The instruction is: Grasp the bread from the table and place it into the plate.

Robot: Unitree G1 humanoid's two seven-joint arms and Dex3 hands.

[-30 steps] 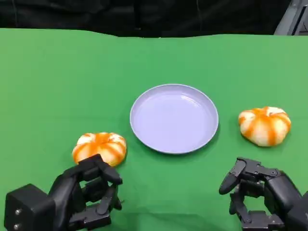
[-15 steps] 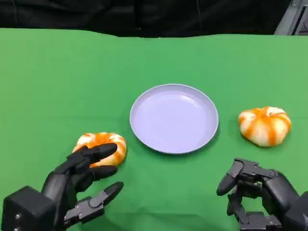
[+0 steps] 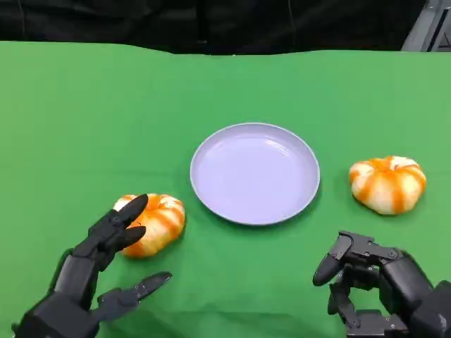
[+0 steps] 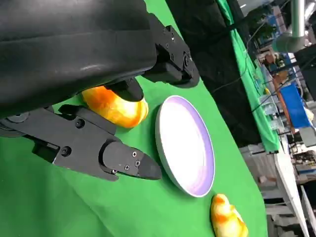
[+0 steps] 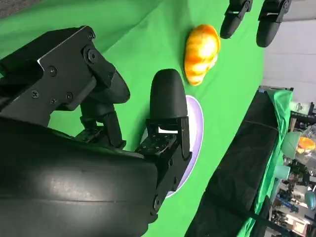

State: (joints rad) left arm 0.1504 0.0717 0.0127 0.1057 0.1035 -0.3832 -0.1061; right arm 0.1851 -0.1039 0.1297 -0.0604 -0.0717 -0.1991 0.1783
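Plate [image 3: 255, 173] sits mid-table on the green cloth [image 3: 84, 120], open cloth all round it, far table edge well behind. My left hand [image 3: 106, 264] is spread, holding nothing, fingertips over the near side of the bread [image 3: 156, 222] just left of the plate. My right hand [image 3: 370, 285] is curled in, holding nothing, near side of the plate; second bread [image 3: 387, 183] lies right of the plate, apart from that hand.

Plate [image 3: 255, 173] sits mid-table [image 3: 84, 113], straight ahead of me. One bread [image 3: 149, 223] lies to its left & a bit nearer me, the other bread [image 3: 388, 183] to its right, both apart from the rim. My left hand [image 3: 106, 264] is right at the left bread, nearer side. My right hand [image 3: 366, 282] is in front of the right bread, well apart from it.
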